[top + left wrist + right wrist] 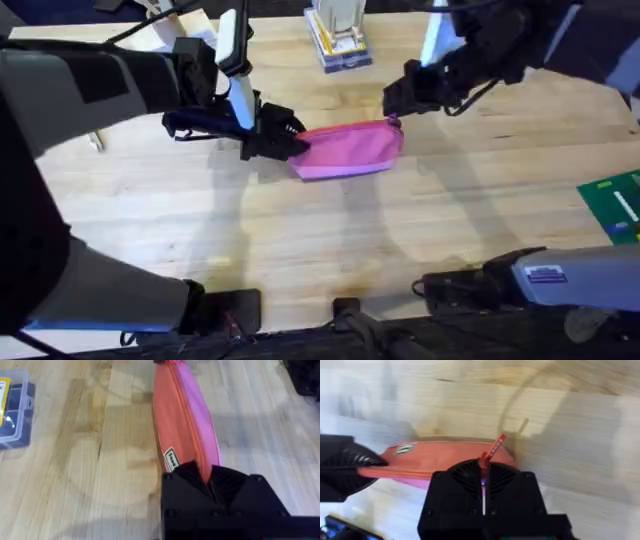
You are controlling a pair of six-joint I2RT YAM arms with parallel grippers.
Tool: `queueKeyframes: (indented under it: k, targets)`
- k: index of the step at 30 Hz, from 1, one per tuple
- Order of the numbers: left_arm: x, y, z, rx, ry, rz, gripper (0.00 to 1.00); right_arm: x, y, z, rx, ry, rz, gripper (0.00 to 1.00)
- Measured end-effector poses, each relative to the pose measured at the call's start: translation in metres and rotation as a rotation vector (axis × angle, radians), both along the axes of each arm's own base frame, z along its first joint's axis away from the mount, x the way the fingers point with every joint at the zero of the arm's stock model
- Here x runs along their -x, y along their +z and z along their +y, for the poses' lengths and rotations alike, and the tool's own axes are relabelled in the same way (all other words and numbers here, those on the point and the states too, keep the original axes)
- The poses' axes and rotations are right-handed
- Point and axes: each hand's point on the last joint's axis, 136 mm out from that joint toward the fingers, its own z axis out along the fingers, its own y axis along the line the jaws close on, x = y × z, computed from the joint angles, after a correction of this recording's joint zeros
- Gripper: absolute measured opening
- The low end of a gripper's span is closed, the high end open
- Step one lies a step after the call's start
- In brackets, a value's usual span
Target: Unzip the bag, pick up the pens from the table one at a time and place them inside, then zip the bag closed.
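The pink bag point(350, 150) is held upright near the middle of the wooden table point(320, 240), and its zipper line looks closed along the top. My left gripper point(290, 143) is shut on the bag's left end. In the left wrist view the fingers point(227, 482) pinch the fabric just past a small label point(171, 460). My right gripper point(395, 108) is at the bag's right end. There the right wrist view shows it shut on the red zipper pull point(483, 462), whose tab point(497, 446) sticks out beyond the fingers. The pens are out of view.
A clear plastic organiser box point(12, 410) sits on the table off to one side of the bag. A stack of small boxes point(335, 35) stands at the back centre. A green board point(615, 205) lies at the right edge.
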Motion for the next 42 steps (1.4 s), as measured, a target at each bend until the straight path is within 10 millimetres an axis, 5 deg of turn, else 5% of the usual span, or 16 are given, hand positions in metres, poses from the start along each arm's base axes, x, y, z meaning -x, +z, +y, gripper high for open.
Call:
queueKeyframes:
  k: [12,31,38,41,42]
  targets:
    - [0.002,0.001,-0.003,0.004,-0.009,0.002,0.042,0.016,-0.012,-0.043,0.103,-0.064,0.091,0.034]
    - [0.003,0.001,-0.004,0.005,-0.015,0.003,0.042,0.014,-0.049,-0.054,0.163,-0.095,0.116,0.035]
    - [0.002,-0.001,-0.001,-0.009,-0.006,0.006,0.042,0.011,-0.024,-0.075,0.223,-0.153,0.032,0.962]
    - [0.002,-0.001,-0.001,-0.009,-0.006,0.006,0.042,0.013,0.001,-0.078,0.222,-0.165,-0.043,0.996]
    - [0.002,-0.001,-0.001,-0.009,-0.006,0.006,0.042,0.02,0.025,-0.079,0.216,-0.173,-0.105,0.998]
